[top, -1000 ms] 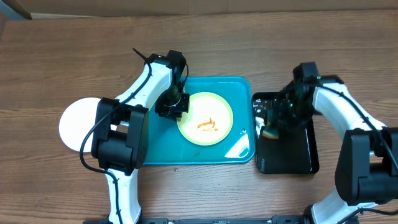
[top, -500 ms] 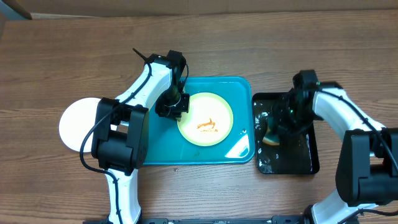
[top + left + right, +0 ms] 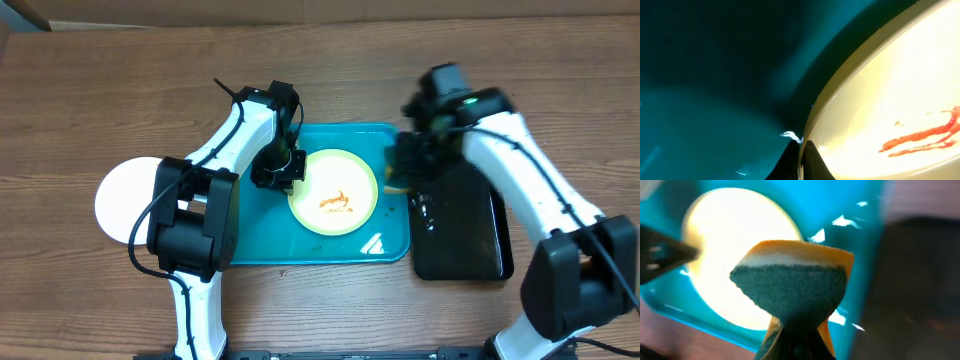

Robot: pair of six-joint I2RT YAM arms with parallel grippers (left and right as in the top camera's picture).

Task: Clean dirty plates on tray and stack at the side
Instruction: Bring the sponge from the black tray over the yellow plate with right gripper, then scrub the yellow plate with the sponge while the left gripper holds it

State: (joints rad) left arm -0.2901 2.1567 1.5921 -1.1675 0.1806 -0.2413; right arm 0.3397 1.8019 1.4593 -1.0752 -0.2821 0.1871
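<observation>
Left hand (image 3: 284, 167) pinches the plate (image 3: 345, 172) by its left rim (right hand (image 3: 401, 173) squeezes sponge (image 3: 791, 282)).

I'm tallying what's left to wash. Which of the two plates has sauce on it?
The green-rimmed plate on the teal tray: an orange-red smear crosses its middle. The white plate on the table to the left looks clean.

The tray (image 3: 260, 245) is glossy teal-blue with white glints. The cream plate (image 3: 355, 175) has a pale green rim and an orange-red smear (image 3: 335, 201) streaked across its middle. At 9 o'clock from the tray is a plain white plate (image 3: 120, 200); at 3 o'clock, a black tray (image 3: 470, 240) — shiny. The sponge (image 3: 790, 287) is orange-yellow with a dark grey-green face. The worktop (image 3: 100, 90) is brown wood grain.
</observation>
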